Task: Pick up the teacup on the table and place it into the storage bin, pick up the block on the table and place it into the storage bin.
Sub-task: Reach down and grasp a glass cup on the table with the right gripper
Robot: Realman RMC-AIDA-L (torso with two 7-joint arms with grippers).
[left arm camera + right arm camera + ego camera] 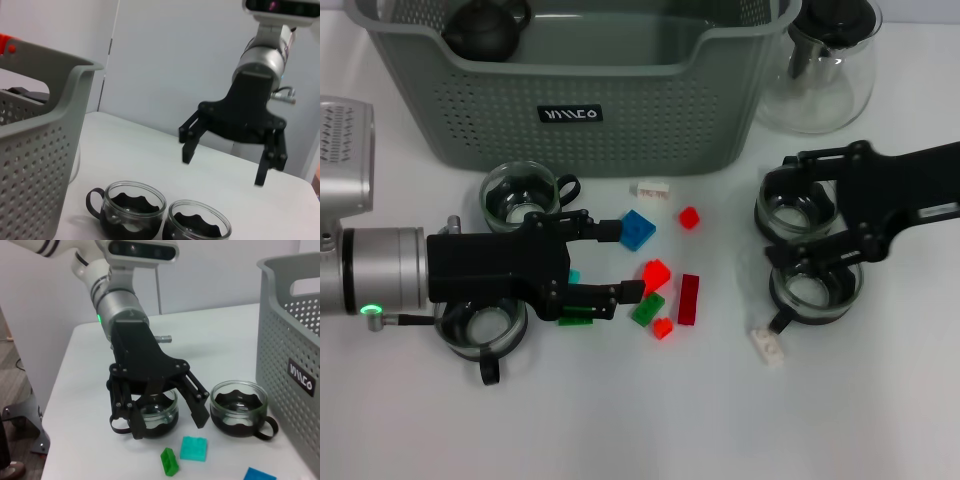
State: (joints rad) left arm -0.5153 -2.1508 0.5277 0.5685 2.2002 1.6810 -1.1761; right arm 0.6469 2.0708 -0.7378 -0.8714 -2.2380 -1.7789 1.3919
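Several glass teacups stand on the white table: two on the left (520, 195) (480, 325) and two on the right (798, 212) (815, 287). Small blocks lie in the middle, among them a blue one (638, 230) and a red one (656, 272). The grey-green storage bin (590, 120) stands at the back. My left gripper (625, 262) is open and empty, low over the blocks right of the left teacups. My right gripper (772, 218) is open and empty; in the left wrist view it (223, 171) hovers above the right teacups (132, 207) (197, 225).
A black teapot (485, 30) sits inside the bin on the left. A clear glass teapot (825, 65) stands right of the bin. White blocks lie near the bin (653, 187) and the right teacups (767, 345). Green (169, 461) and teal (193, 447) blocks lie by my left gripper.
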